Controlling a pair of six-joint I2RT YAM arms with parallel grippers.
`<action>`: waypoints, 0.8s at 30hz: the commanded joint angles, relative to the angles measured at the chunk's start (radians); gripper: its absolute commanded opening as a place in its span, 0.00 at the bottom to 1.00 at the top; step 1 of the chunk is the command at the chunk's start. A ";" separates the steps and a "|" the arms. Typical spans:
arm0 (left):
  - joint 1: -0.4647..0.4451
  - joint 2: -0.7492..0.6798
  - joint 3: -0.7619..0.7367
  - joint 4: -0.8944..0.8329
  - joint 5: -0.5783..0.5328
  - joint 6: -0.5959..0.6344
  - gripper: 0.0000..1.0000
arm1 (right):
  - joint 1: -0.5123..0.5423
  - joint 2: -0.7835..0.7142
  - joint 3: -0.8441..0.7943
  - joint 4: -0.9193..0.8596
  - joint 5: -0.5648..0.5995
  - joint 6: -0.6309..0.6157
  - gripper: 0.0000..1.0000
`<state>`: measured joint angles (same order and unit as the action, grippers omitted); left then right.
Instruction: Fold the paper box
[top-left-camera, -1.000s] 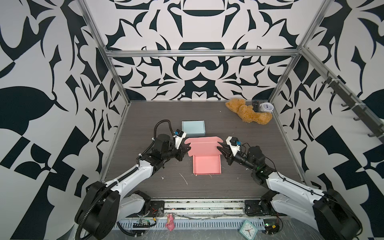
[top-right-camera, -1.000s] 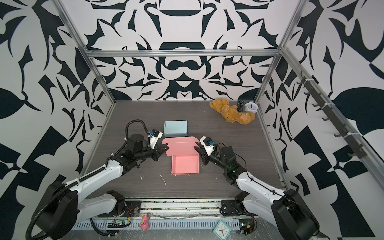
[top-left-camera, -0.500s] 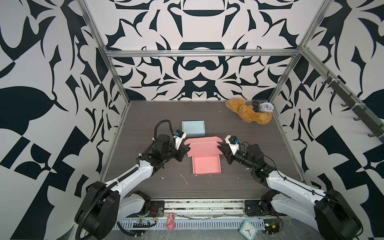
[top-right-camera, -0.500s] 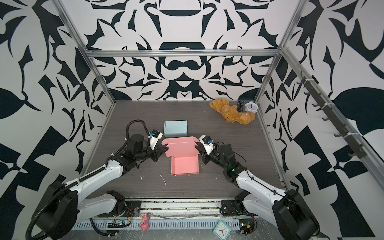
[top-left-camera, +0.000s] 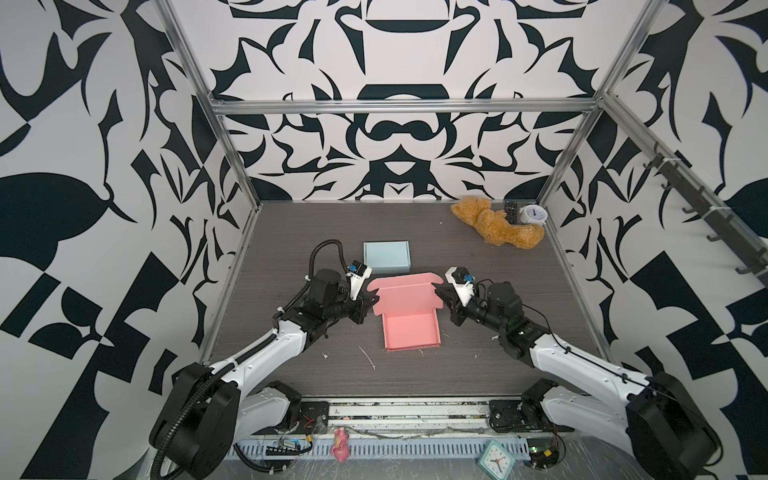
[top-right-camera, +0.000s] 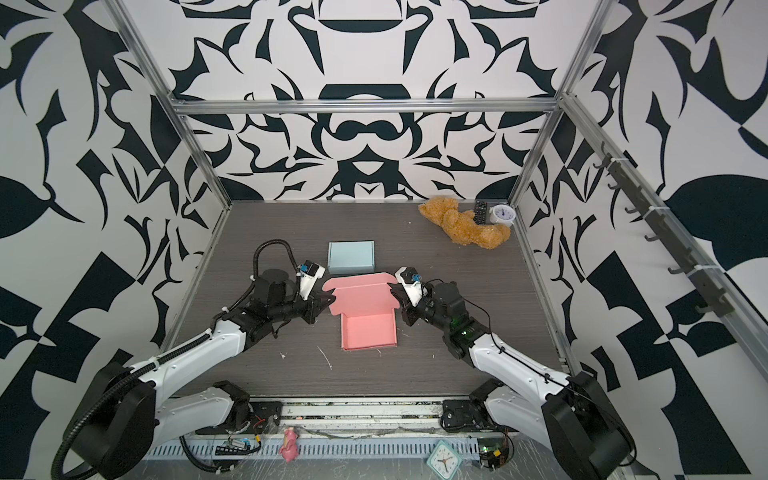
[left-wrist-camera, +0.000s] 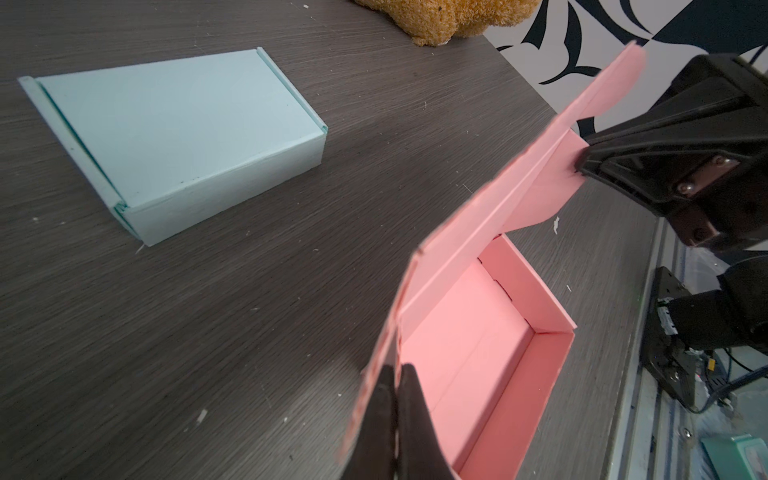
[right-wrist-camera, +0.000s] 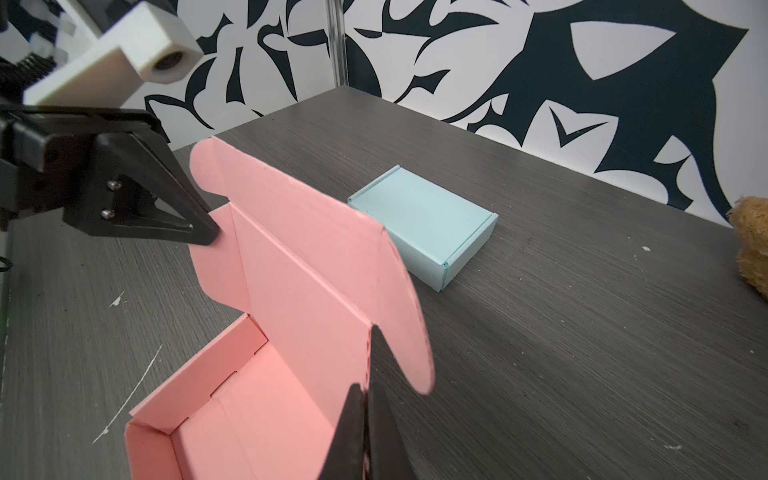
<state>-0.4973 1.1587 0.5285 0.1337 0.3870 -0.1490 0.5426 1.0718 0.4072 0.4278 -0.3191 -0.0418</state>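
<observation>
The pink paper box (top-left-camera: 410, 334), frame centre, lid raised; left fingers (left-wrist-camera: 380, 419) closed on its left flap; right fingers (right-wrist-camera: 351, 428) closed on right flap.

Black-and-white patterned walls (top-left-camera: 457, 158) enclose a dark grey wood-grain worktop (top-left-camera: 291, 232) at nine, twelve and three o'clock. An aluminium frame (top-left-camera: 403, 106) runs across the twelve o'clock wall and down its corners. A dark hook rail (top-left-camera: 721, 224) lines the three o'clock wall. The light is even and soft
</observation>
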 joint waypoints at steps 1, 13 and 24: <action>0.005 -0.018 -0.001 0.005 0.000 0.015 0.00 | -0.001 0.015 0.055 -0.028 -0.020 -0.012 0.08; 0.005 -0.024 -0.007 0.011 -0.010 0.019 0.00 | -0.003 0.061 0.073 -0.042 -0.026 0.006 0.12; 0.003 -0.017 -0.003 0.005 -0.019 0.026 0.00 | -0.005 0.024 0.079 -0.066 -0.007 0.010 0.17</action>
<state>-0.4976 1.1526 0.5285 0.1341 0.3737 -0.1364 0.5423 1.1240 0.4408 0.3553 -0.3294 -0.0391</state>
